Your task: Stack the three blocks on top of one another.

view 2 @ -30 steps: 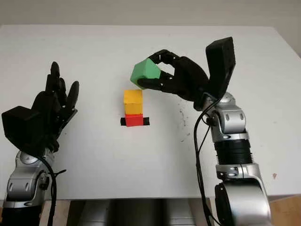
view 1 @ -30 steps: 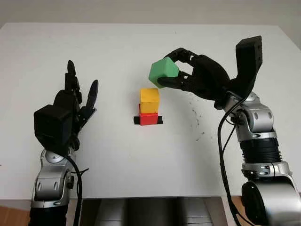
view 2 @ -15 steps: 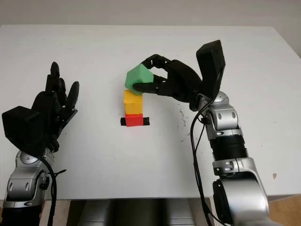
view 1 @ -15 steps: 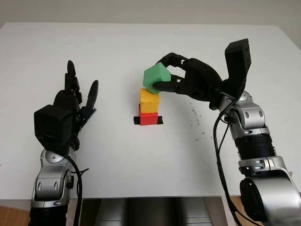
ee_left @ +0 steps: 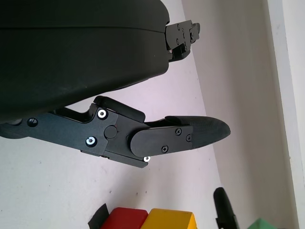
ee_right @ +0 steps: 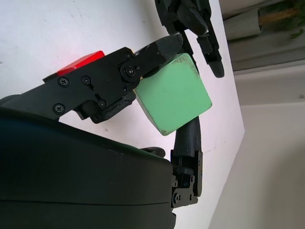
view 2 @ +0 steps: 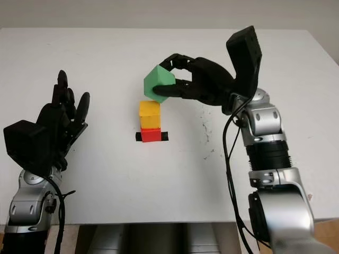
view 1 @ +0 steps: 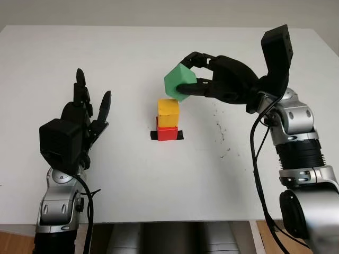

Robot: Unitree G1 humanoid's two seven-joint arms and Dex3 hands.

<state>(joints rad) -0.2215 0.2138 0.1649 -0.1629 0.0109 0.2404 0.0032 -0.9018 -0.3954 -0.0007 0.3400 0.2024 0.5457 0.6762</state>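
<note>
Right hand [view 1: 212, 84] pinches the green block [view 1: 178, 82] between its fingers, in the air just above and a little beyond the yellow block [view 1: 168, 112]. Left hand [view 1: 79, 121] is open, well apart from that yellow block. The white tabletop [view 1: 132, 58] carries the yellow block on the red block [view 1: 167, 132]. The green block looks rigid, light and smooth, so it is probably best held on two opposite flat faces.

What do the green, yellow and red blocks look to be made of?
Green block, held in the right hand: matte, scuffed face and softened edges, likely painted wood or foam. Yellow block and red block: flat, even colour without glare, probably the same; grain not visible.
</note>
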